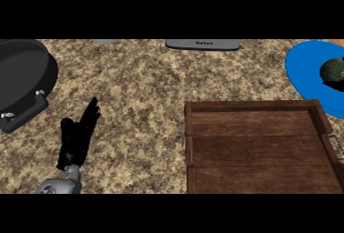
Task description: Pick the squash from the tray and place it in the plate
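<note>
Meanwhile, a black pan (pixel 23 77) sat at the speckled surface's (pixel 134 91) left edge, and a grey appliance (pixel 203 44), cut off, stood at the far edge. An empty wooden tray (pixel 255 150) lay toward the near right. The left robot hand (pixel 75 141) rested near the near left edge, fingers straight, holding nothing. The right robot hand showed only in part. Over the blue plate (pixel 306 75) at the right edge it held a dark green squash (pixel 332 69), cropped and hard to make out.
</note>
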Motion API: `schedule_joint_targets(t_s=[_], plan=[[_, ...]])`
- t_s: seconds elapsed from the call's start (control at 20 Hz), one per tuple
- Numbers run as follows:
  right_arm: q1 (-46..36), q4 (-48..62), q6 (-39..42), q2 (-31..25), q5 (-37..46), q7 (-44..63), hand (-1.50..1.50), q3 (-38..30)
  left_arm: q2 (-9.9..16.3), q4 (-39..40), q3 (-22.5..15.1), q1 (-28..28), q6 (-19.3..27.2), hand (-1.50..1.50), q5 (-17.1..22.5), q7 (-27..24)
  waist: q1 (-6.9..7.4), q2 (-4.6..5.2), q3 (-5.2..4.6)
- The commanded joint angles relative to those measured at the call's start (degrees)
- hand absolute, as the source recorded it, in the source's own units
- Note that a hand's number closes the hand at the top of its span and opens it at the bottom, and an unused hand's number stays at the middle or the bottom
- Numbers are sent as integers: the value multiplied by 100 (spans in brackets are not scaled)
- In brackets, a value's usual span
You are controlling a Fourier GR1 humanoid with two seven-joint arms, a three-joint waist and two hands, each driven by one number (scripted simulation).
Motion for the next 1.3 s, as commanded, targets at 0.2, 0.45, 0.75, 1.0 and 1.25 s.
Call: schedule_joint_targets(t_s=[0.2, 0.45, 0.75, 1.0, 1.25], plan=[[-16, 895, 914, -204, 401, -177, -150, 346, 52, -3, -6, -121, -132, 0, 23, 83, 89, 39, 11], [-69, 940, 1365, -466, 323, -1071, -150, 282, -18, 72, -62, -79, -48, 0, -89, -3, 85, 49, 21], [-323, 1092, 1946, -335, -949, -1826, -150, -931, -66, 161, -22, -152, -9, 0, -86, -118, 22, 31, 32], [-238, 1436, 2866, -848, -1665, -1773, -150, -1642, 101, -18, 134, -9, -114, 0, 52, 32, 17, 23, 28], [22, 1414, 3435, -962, -1865, -1832, -150, -1791, -166, 25, -37, -208, 149, 0, -147, 97, 12, 43, 34]])
